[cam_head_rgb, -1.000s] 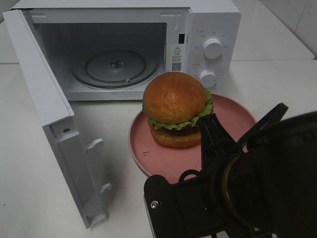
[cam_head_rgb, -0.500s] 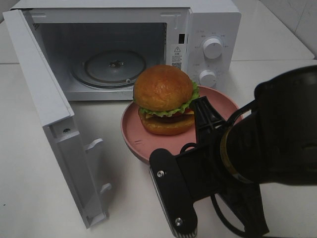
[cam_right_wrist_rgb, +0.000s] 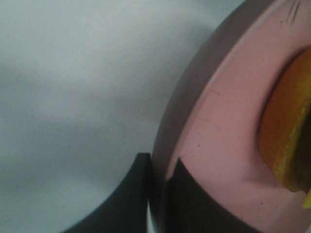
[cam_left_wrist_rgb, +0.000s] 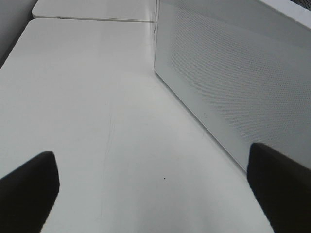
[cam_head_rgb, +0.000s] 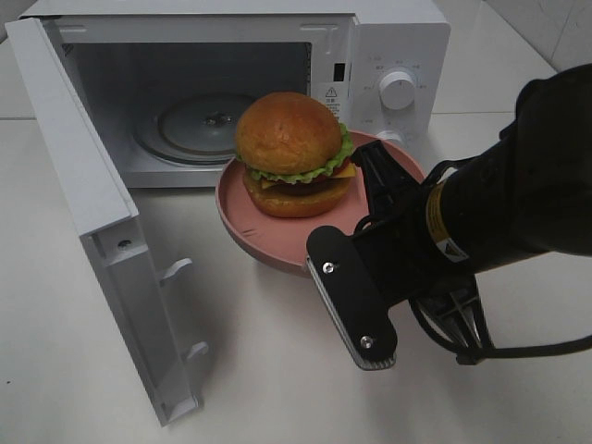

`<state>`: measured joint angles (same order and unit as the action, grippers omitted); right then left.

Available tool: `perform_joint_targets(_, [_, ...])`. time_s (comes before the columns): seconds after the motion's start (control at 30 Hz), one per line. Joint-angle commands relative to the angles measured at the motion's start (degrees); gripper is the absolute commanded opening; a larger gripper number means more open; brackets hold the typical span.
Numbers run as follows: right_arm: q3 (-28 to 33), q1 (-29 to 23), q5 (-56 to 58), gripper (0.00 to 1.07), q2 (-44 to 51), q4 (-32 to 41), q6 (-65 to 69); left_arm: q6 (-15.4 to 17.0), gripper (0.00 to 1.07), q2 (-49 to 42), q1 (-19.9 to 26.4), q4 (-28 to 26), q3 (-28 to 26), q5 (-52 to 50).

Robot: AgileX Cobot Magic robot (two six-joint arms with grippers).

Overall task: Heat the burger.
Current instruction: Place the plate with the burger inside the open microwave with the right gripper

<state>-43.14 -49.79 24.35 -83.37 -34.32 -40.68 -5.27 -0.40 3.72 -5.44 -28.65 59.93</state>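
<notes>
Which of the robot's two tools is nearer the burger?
Right. The right tool is shut on the rim of the pink plate, beside the burger; the left tool stands open over bare table by the microwave.

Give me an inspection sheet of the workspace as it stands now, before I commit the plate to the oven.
Surface: white tabletop, bare where visible.
Job's things: golden-brown burger with green lettuce sits on round pink plate, which looks raised in front of the white microwave; microwave door open, glass turntable bare.
Clutter: nothing seen.
Grippers: right gripper shut on the plate's rim; left gripper open, empty, over bare table.
Cables: black cable loops below the right arm, clear of the plate.
Surroundings: white tiled wall behind.
</notes>
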Motion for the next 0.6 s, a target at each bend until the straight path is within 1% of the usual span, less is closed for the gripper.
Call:
perform_joint_targets(0.03, [-0.29,2.81,-6.30,0.00,0.46,1.32,-5.73,0.00,0.98,-1.32,-0.29,-0.34,0.17,-0.46])
perform_joint_targets(0.07, [-0.29,2.81,-6.30,0.00,0.46,1.32,-5.73,0.00,0.98,-1.32,-0.29,-0.34,0.17,-0.46])
perform_joint_targets(0.1, [-0.29,4.70,-7.62,0.00,0.46,3.55,-8.82,0.00,0.98,-1.32,-0.29,-0.34,0.17,-0.46])
perform_joint_targets(0.13, [-0.34,5.61,-7.96,0.00,0.46,5.16,-10.83,0.00,0.98,-1.32,-0.29,-0.34,0.17,-0.46])
perform_joint_targets(0.17, [-0.34,5.61,-7.96,0.00,0.46,5.16,-10.83,0.00,0.98,-1.32,-0.29,-0.34,0.17,-0.46])
perform_joint_targets(0.23, [-0.34,8.48,-7.68,0.00,0.46,12.49,-21.94,0.00,0.98,-1.32,-0.29,-0.34,0.17,-0.46])
perform_joint_targets(0.27, [-0.34,8.48,-7.68,0.00,0.46,12.49,-21.94,0.00,0.98,-1.32,-0.29,-0.34,0.17,-0.46])
perform_joint_targets(0.3, [-0.34,9.11,-7.51,0.00,0.46,14.95,-25.38,0.00,0.98,-1.32,-0.29,-0.34,0.17,-0.46])
perform_joint_targets(0.33, [-0.34,10.14,-7.28,0.00,0.46,20.23,-32.20,0.00,0.98,-1.32,-0.29,-0.34,0.17,-0.46])
perform_joint_targets(0.37, [-0.34,10.14,-7.28,0.00,0.46,20.23,-32.20,0.00,0.98,-1.32,-0.29,-0.34,0.17,-0.46])
perform_joint_targets(0.4, [-0.34,10.71,-7.22,0.00,0.46,23.03,-35.29,0.00,0.98,-1.32,-0.29,-0.34,0.17,-0.46])
perform_joint_targets(0.43, [-0.34,11.75,-7.16,0.00,0.46,28.19,-42.57,0.00,0.98,-1.32,-0.29,-0.34,0.17,-0.46])
perform_joint_targets(0.53, [-0.34,12.09,-7.16,0.00,0.46,30.08,-45.78,0.00,0.98,-1.32,-0.29,-0.34,0.17,-0.46])
perform_joint_targets(0.6, [-0.34,13.98,-7.16,0.00,0.46,37.99,-54.03,0.00,0.98,-1.32,-0.29,-0.34,0.17,-0.46])
